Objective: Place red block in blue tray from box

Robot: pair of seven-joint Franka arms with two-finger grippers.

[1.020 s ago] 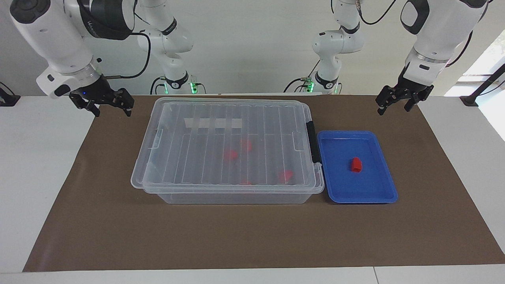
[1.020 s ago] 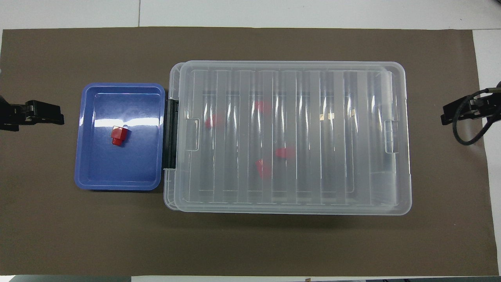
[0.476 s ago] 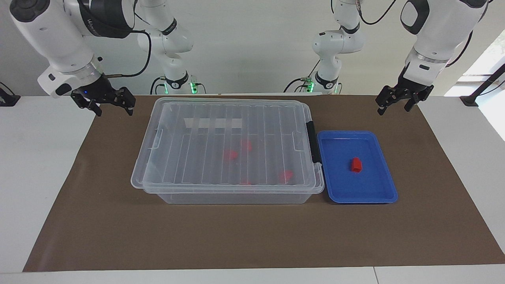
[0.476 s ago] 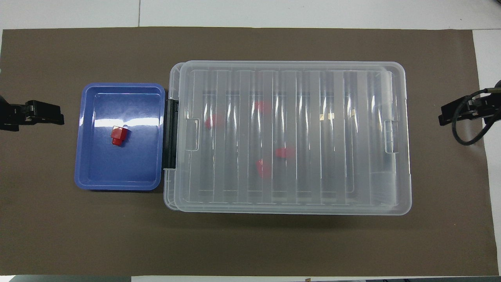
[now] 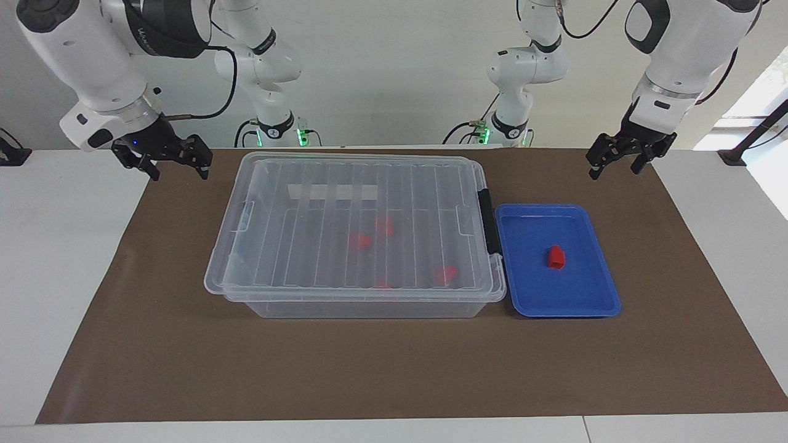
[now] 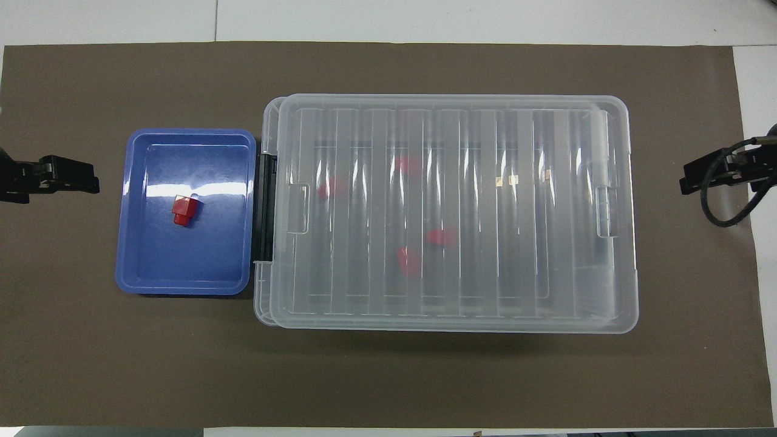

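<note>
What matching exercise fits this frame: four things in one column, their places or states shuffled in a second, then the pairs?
Things:
1. red block
2. box
3. left gripper
4. right gripper

States:
A. lid on, red blocks inside
B. open, empty, at the tray's end of the table
C. lying in the blue tray
D. open, empty, at the box's end of the table

Pairs: 1-C, 2-A, 3-B, 4-D

A block [image 5: 556, 257] lay in the tray [image 5: 600, 304], which sat touching the box [image 5: 246, 184] toward the left arm's end of the desk [image 5: 61, 277].
</note>
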